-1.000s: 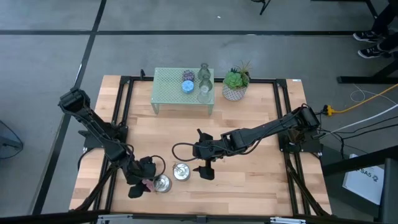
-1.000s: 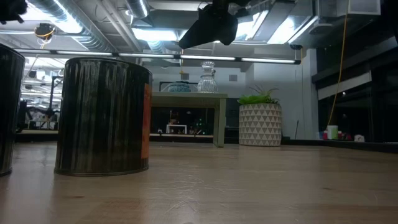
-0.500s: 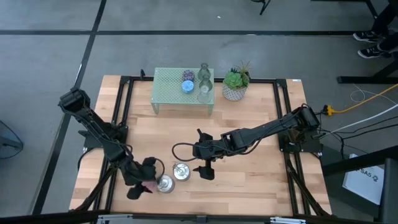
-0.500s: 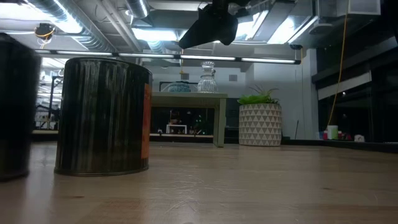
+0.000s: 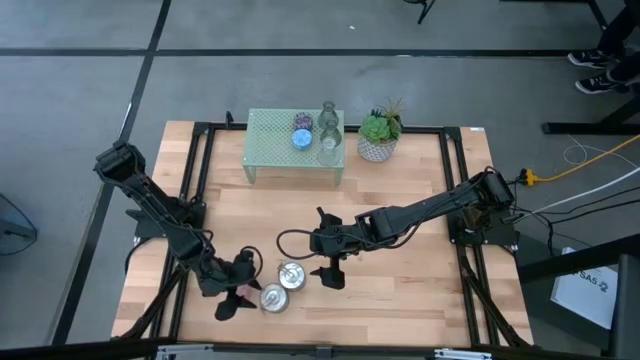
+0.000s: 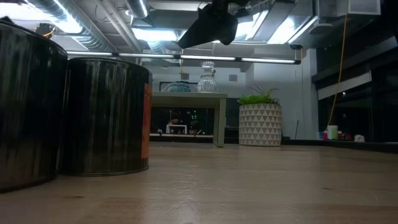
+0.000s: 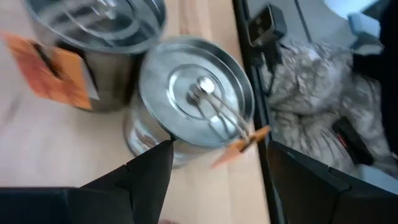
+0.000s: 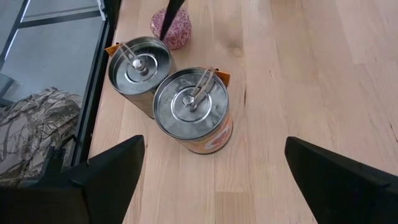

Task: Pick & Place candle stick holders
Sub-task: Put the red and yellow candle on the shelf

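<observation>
Two shiny silver tin cans stand on the table near its front: the nearer one (image 5: pixel 272 298) (image 7: pixel 193 99) and one with an orange label (image 5: pixel 291 276) (image 8: pixel 191 109), side by side. A small pink holder (image 5: pixel 240 292) (image 8: pixel 171 28) stands just left of them. My left gripper (image 5: pixel 238 287) (image 7: pixel 214 174) is open, its fingers on either side of the pink holder and reaching to the nearer silver can. My right gripper (image 5: pixel 320 248) hangs open above the table, right of the silver cans. My left gripper comes in slanting down from the table's left. One fingertip (image 7: pixel 155 155) is up by the top rim of the nearer silver can, which stands upright on the table. Whether a finger also touches the pink holder, I cannot tell.
At the far edge, a mint-green mesh stand (image 5: pixel 270 140) carries a blue holder (image 5: pixel 301 139), a purple one (image 5: pixel 303 121) and clear glass ones (image 5: pixel 328 120). A green plant in a white pot (image 5: pixel 379 135) stands to its right. Bare wood lies between stand and grippers.
My left gripper has swung a little toward the table's right and tipped, staying open. The nearer silver can has slid along the table to the right and now stands close beside the labelled one. The pink holder stays between the fingers.
</observation>
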`<state>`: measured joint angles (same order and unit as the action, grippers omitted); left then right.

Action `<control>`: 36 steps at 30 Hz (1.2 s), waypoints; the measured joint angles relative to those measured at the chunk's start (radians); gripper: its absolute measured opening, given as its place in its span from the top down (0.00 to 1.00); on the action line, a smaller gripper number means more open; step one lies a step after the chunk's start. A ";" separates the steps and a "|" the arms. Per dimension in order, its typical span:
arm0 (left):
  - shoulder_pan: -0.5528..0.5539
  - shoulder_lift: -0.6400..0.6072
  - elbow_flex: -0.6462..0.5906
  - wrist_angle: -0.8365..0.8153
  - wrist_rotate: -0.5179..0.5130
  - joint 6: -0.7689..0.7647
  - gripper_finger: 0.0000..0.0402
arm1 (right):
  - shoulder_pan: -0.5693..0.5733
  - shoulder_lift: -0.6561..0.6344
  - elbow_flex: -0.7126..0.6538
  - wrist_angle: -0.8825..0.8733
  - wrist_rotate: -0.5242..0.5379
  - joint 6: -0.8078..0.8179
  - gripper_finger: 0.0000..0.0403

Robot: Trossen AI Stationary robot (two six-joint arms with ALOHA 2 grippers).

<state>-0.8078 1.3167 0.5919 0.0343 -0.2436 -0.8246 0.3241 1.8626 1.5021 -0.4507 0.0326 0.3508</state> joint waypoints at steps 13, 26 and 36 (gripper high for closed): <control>0.015 0.000 0.000 -0.012 -0.007 0.034 0.36 | 0.000 0.000 0.000 -0.002 0.000 0.000 0.03; 0.080 0.000 0.000 -0.067 0.040 -0.041 0.35 | 0.000 0.000 0.000 -0.002 0.000 0.000 0.03; 0.076 -0.002 0.003 -0.105 0.166 -0.040 0.22 | 0.000 0.000 0.000 -0.002 0.000 0.000 0.03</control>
<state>-0.7319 1.3147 0.5945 -0.0704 -0.0775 -0.8641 0.3241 1.8626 1.5024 -0.4526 0.0326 0.3508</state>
